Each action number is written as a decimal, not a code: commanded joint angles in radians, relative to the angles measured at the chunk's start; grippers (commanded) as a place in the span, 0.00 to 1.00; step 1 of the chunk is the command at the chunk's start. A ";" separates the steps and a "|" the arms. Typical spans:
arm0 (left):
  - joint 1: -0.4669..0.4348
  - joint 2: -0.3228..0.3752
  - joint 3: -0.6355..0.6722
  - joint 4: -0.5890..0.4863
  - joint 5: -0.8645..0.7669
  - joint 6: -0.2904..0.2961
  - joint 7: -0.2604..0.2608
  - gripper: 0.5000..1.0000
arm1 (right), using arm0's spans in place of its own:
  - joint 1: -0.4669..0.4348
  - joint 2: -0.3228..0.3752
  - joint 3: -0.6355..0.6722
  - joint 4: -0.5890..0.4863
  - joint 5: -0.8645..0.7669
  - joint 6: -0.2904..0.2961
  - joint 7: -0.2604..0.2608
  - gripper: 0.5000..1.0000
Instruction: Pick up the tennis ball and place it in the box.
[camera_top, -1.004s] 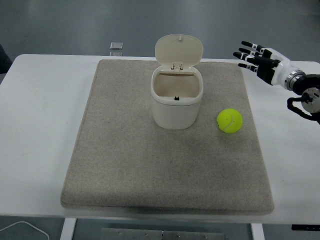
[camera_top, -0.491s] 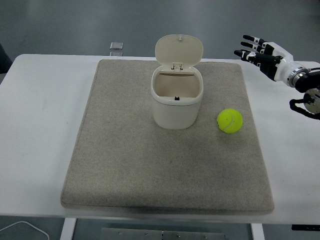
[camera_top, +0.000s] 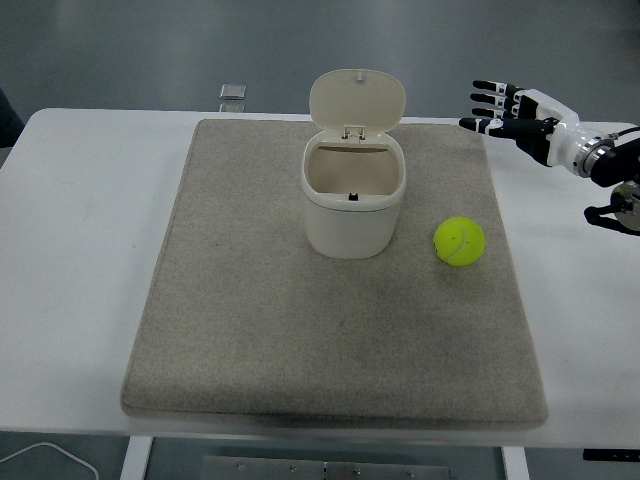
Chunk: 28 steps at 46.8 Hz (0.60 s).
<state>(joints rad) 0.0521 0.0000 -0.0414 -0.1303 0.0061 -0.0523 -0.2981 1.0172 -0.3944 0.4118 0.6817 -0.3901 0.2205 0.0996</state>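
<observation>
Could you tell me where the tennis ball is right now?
In the head view, the tennis ball lies on the grey mat, just right of the open white box.

You get an even, bright view lit softly from overhead, sharp from center to edges. The white surface (camera_top: 80, 200) runs close to overexposed at left and right of the frame. Shadows are faint: a soft one under the tennis ball (camera_top: 459, 241), another at the mat's (camera_top: 300, 340) bottom edge. The floor at top stays dim.
</observation>
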 joint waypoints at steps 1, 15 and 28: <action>0.000 0.000 0.000 0.000 0.000 0.000 -0.001 0.98 | 0.000 -0.003 -0.001 -0.001 -0.029 0.028 0.000 0.85; 0.000 0.000 0.000 0.000 0.000 0.000 -0.001 0.98 | 0.000 -0.063 -0.001 -0.001 -0.115 0.118 0.000 0.85; 0.000 0.000 0.000 0.000 0.000 0.000 -0.001 0.98 | 0.009 -0.147 0.002 0.005 -0.214 0.235 0.002 0.85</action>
<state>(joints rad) 0.0522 0.0000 -0.0414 -0.1304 0.0062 -0.0522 -0.2989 1.0181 -0.5138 0.4122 0.6854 -0.5848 0.4289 0.0990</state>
